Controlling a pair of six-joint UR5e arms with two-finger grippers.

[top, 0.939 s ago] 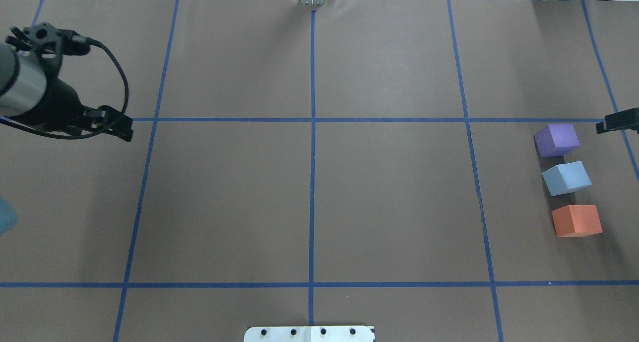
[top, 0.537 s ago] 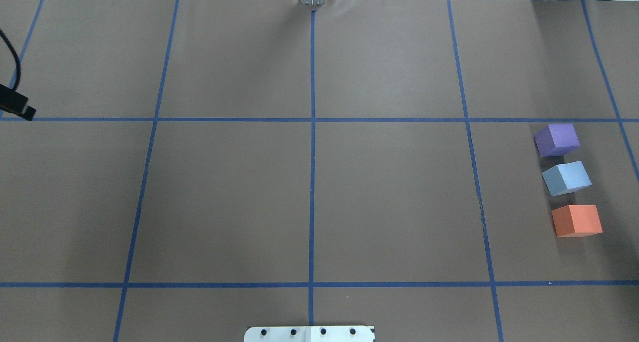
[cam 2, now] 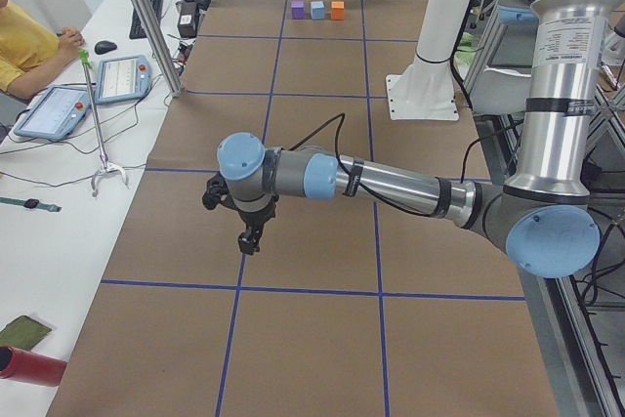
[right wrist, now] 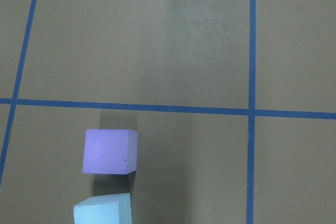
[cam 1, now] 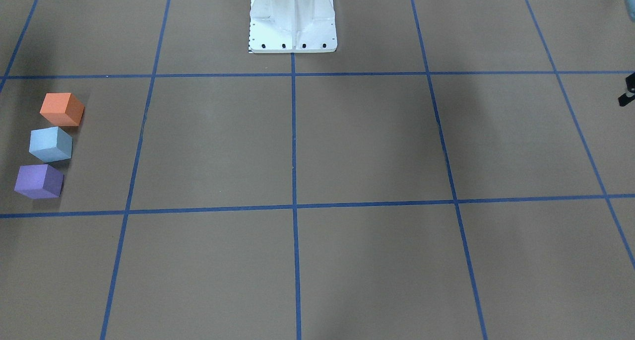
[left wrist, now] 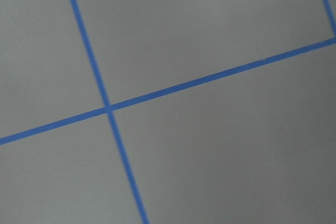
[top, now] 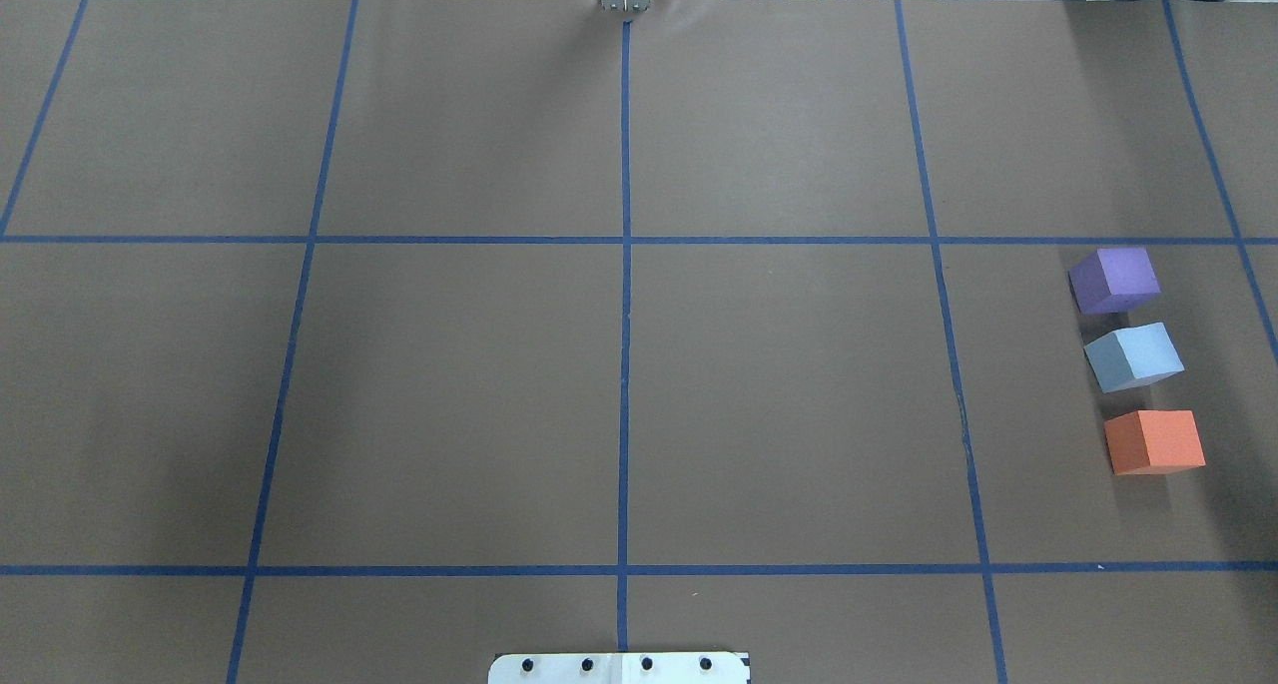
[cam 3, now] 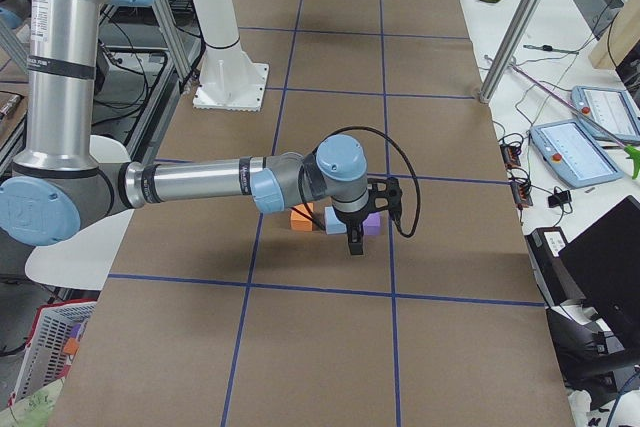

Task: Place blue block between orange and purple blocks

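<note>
The blue block sits near the right edge of the worktop, in line between the purple block and the orange block and apart from both. The job now, I judge, is a clean retreat: raise the right gripper without brushing the row. It hangs close beside the blocks, touching none. Whether it or the left gripper, near the left edge, is released or clenched I cannot tell.

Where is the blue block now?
In the overhead view the blue block sits near the right edge of the table, between the purple block and the orange block.
</note>
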